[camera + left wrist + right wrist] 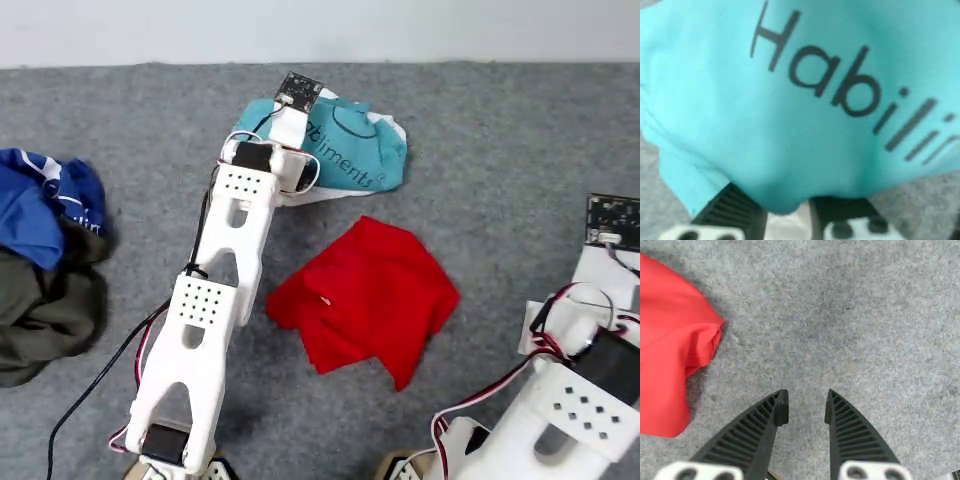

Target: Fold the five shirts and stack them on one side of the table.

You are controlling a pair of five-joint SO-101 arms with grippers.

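The left end effector point(785, 209) is clenched on a bulge of the teal shirt point(355, 140), with cloth bunched between its jaws and the rest spreading beyond them on the table point(500, 200). To my eye the fold wants a slow, low carry so the cloth lies flat instead of balling up. The right end effector point(804, 407) is parted and empty, with the red shirt point(365, 295) just beside it. It could pin the teal shirt's free edge. The blue shirt point(40, 205) lies well apart from both.

Teal shirt point(790, 125) pinched btwn jaws (black lettering).
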